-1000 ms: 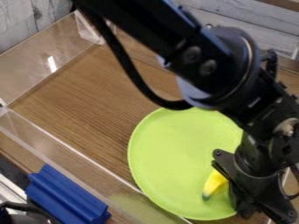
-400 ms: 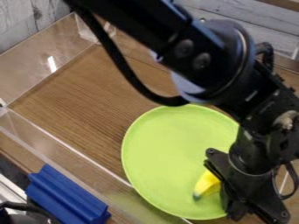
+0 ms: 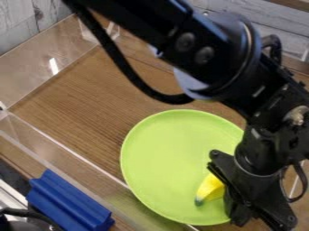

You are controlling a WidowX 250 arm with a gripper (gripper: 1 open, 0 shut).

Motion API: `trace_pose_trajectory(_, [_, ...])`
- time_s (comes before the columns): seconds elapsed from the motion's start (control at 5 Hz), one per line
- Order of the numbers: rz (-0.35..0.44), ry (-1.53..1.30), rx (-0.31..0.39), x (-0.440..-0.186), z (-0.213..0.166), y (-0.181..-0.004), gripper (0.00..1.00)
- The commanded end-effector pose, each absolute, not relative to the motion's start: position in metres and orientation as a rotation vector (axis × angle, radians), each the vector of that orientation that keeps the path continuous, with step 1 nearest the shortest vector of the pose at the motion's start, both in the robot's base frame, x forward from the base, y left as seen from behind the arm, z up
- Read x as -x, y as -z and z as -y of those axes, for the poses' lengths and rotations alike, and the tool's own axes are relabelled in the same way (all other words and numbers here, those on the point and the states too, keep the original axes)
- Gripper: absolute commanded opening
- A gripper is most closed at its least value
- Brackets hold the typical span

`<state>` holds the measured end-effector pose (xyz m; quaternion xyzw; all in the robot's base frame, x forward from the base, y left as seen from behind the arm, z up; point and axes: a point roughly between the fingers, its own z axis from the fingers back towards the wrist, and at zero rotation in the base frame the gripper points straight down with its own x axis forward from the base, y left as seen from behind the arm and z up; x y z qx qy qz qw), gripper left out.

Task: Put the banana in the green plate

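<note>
Bearing green plate (image 3: 163, 158): wooden tabletop (image 3: 103, 104) (clear-walled)

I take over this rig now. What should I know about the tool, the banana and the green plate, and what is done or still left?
Tool: closed, pointing down, right beside the banana; a grip on it is not clear from this view.
Banana: tilted, inside the rim of the green plate, on its right near side.
Done: banana is at the plate.
Left: check that it rests on the plate, open the tool, draw the arm away.
</note>
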<state>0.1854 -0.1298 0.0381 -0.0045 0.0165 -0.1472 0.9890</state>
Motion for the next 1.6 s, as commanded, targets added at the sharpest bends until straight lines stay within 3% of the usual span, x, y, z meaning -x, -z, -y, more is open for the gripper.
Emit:
trace_pose_trajectory(0.0, [-0.008,0.284,0.024,-0.1915,0.1306,-0.0514,0.00])
trace_pose_trajectory(0.6, [-0.025,0.281,0.020,-0.1946,0.1295,-0.0600,0.00])
trace_pose_trajectory(1.4, [-0.038,0.280,0.024,-0.1988,0.1338,-0.0582,0.00])
